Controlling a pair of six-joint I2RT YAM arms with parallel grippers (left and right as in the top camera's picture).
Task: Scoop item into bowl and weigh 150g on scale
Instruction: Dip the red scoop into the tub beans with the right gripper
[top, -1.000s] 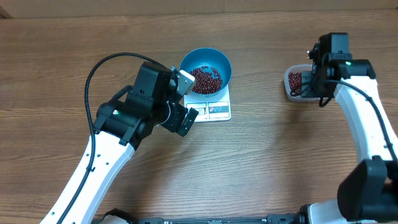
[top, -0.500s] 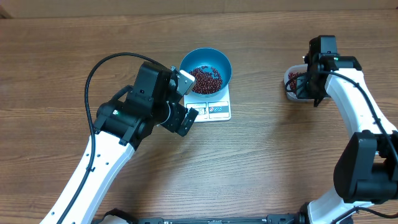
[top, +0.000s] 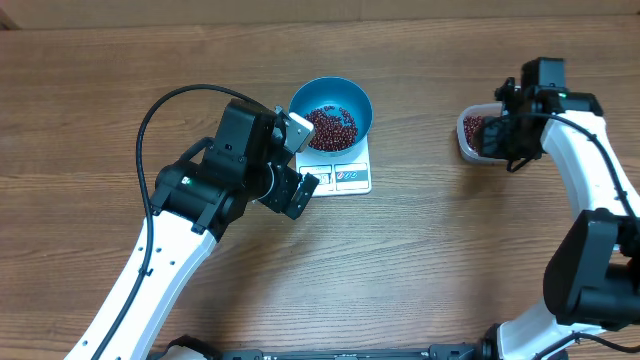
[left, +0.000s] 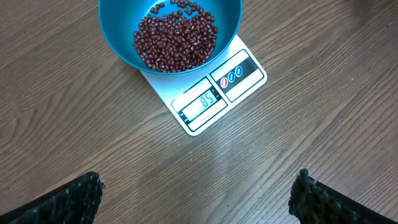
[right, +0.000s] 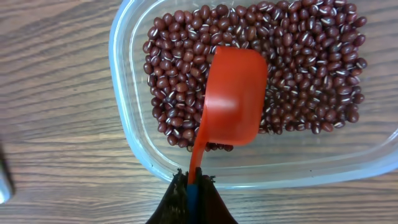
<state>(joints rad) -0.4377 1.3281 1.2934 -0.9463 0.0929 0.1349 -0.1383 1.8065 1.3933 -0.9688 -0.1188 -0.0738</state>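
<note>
The blue bowl (top: 362, 108) stands on the white scale (top: 352, 178), with a layer of dark red beans (top: 331, 127) in it. In the left wrist view the bowl (left: 114, 38) holds the beans (left: 176, 41), and the scale (left: 244, 78) has digits lit in its display. My left gripper (left: 199, 186) hovers open over bare wood just in front of the scale. My right gripper (right: 194, 182) is shut on the handle of an orange-red scoop (right: 235, 96). The scoop's cup lies over more beans (right: 180, 68) in a clear tub (right: 127, 134), its solid back facing the camera.
The clear tub (top: 464, 140) sits at the right of the wooden table, with my right gripper (top: 502, 136) over it. The left arm's black cable (top: 160, 105) loops over the table to the left of the bowl.
The right wrist swung left over the tub, then back to the right. The left arm, bowl and scale have not moved.
</note>
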